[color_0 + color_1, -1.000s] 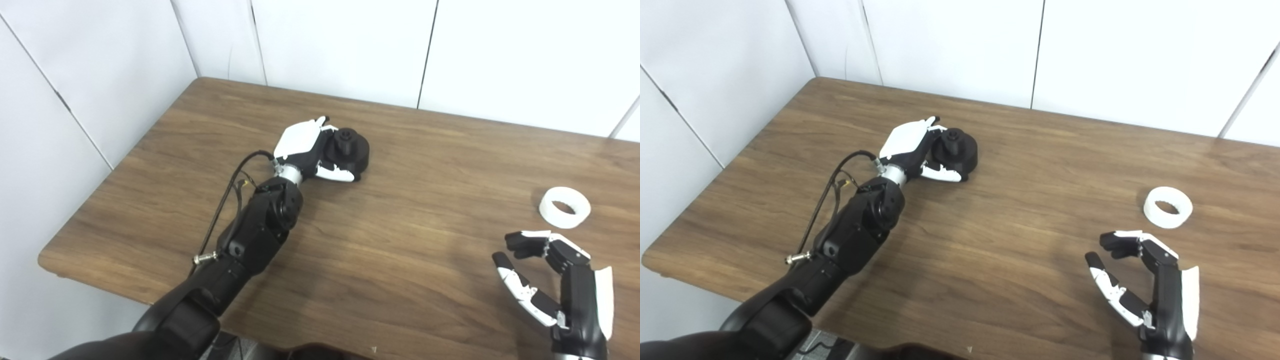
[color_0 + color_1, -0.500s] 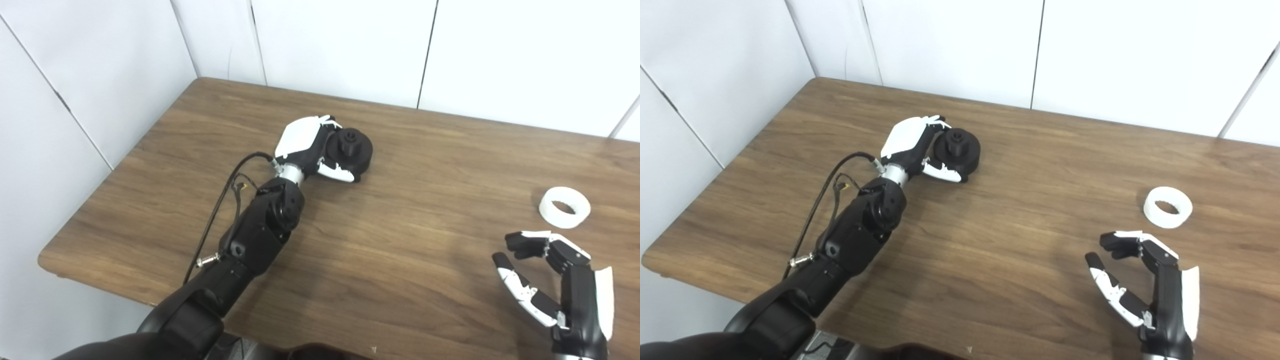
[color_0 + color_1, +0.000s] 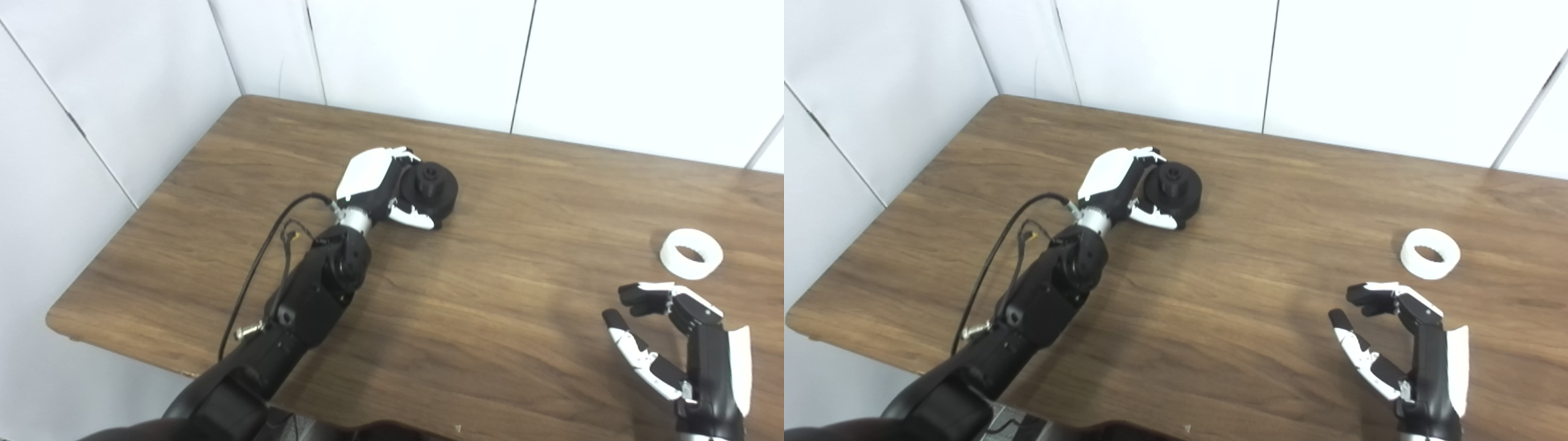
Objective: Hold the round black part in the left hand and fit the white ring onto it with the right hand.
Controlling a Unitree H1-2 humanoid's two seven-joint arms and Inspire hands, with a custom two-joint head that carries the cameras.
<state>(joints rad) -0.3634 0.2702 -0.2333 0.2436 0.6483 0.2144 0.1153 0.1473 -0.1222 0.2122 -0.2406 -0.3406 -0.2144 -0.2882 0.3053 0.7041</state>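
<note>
The wooden table (image 3: pixel 490 318) fills the view, its far edge against white wall panels (image 3: pixel 416 55). Taking the round black part (image 3: pixel 436 191) as the landmark: it sits on the table's far-left area, tilted, its raised knobbed hub facing up and toward the camera. The left arm (image 3: pixel 306 294) reaches in from the near-left edge toward it, a black cable (image 3: pixel 260 269) looping along the forearm. The left hand (image 3: pixel 383 190) is just to the part's left, wrapped on it: the fingers (image 3: pixel 404 156) curl over its far-left rim and the thumb (image 3: pixel 411 216) presses its near rim, so the part lies clamped between them. Well to the right of the part and nearer the camera, the right hand (image 3: pixel 1402 343) hovers empty, fingers and thumb apart in a loose curl. The white ring (image 3: pixel 1430 253) lies flat, far right of the part, just beyond the right hand's fingertips and not touching them.
</note>
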